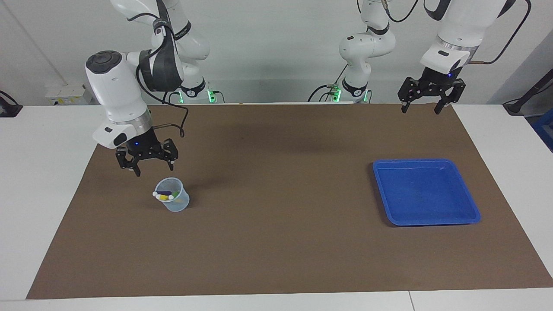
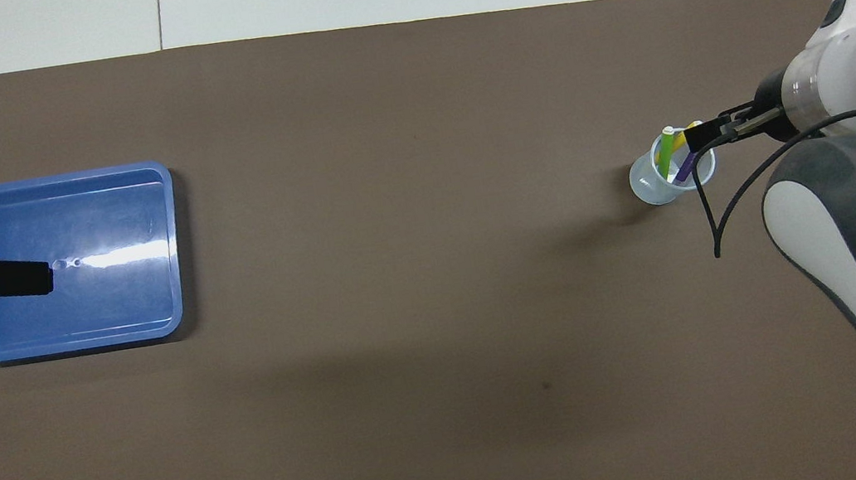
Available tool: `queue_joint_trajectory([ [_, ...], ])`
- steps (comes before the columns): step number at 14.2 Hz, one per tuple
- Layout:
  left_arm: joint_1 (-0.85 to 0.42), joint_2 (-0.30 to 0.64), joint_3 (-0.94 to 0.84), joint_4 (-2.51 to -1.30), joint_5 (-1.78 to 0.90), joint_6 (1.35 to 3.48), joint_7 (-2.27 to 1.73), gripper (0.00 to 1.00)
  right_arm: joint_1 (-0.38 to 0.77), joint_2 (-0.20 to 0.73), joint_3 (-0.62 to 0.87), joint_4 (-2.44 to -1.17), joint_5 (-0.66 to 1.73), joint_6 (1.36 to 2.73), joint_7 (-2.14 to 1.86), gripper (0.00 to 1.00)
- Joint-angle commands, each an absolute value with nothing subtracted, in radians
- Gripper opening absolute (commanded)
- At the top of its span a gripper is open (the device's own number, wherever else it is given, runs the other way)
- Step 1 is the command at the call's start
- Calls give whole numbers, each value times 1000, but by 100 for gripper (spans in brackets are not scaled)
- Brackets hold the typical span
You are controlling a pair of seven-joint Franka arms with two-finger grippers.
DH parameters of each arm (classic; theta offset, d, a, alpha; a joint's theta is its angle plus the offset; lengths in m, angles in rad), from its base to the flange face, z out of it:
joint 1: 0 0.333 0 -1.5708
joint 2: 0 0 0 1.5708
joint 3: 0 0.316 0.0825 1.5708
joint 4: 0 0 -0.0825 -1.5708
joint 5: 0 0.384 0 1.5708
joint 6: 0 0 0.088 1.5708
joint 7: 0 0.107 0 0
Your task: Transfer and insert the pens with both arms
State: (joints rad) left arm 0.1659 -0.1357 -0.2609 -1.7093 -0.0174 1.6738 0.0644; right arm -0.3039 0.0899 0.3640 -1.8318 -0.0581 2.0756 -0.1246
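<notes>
While the right gripper (image 1: 150,165) hangs wide open w/ nothing in it, it should go straight up & away so it won't bump the clear cup (image 1: 173,201). The green, purple & yellow pens (image 2: 674,155) lean inside that cup, just below the gripper. The left gripper (image 1: 421,107) waits, open too, high over the mat near the blue tray (image 1: 466,219).
</notes>
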Motion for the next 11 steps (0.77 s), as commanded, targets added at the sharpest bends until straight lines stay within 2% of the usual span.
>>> queue_joint_trajectory([
  [1,167,-149,-262,-1712,2,1660,72,100,-311,42,373,-1830,-54,1990,-107,100],
  [5,167,-149,-262,-1712,2,1660,72,100,-310,-20,376,-1815,-52,1875,-109,100],
  [9,167,-149,-262,-1712,2,1660,72,100,-310,-23,377,-1740,-51,1740,-115,100],
  [11,167,-149,-262,-1712,2,1660,72,100,-310,-54,377,-1738,-51,1707,-117,100],
])
